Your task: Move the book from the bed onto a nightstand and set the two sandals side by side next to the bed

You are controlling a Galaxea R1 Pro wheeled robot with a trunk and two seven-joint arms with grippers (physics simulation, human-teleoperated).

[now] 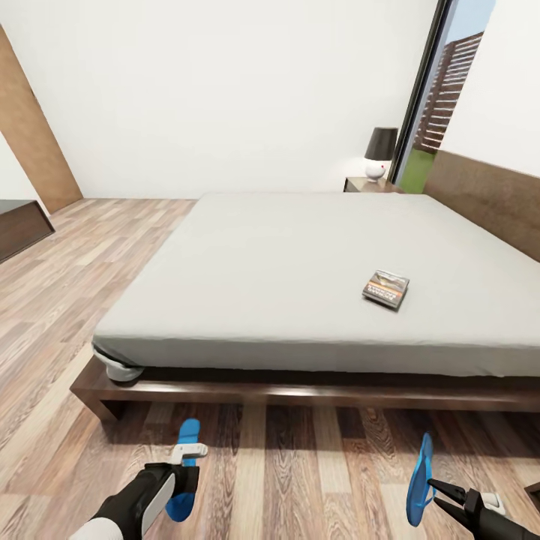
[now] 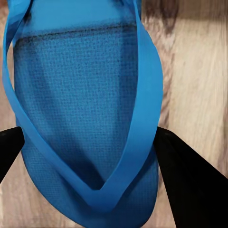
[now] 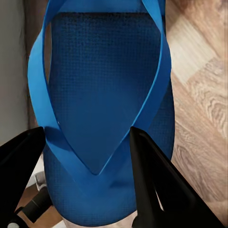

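Blue foam shows in both grippers: the left gripper (image 1: 182,480) is clamped on one bright-blue flat flip-flop (image 1: 185,472), its black fingers (image 2: 190,185) pressing the sole's two edges near the toe post, and the right gripper (image 1: 439,491) is closed on the second bright-blue flip-flop (image 1: 420,480), which hangs on edge so that its thin profile faces the head camera. Both sandals are held low over the brown-grey wood-plank floor (image 1: 300,465), just in front of the dark brown wooden frame of the large low bed (image 1: 300,394), well apart from each other, which suits setting them down beside the bed; they would need bringing closer to lie side by side. Each sandal has a textured blue footbed and thin straps meeting in a V. On the flat light-grey mattress (image 1: 285,270), toward its right half, lies the small thin paperback book (image 1: 385,289) with its dark cover and orange band, untouched. A dark reddish-brown wooden nightstand (image 1: 369,184) carrying a dark-shaded lamp (image 1: 380,152) stands beyond the bed's far corner by the tall black-framed window (image 1: 431,90).
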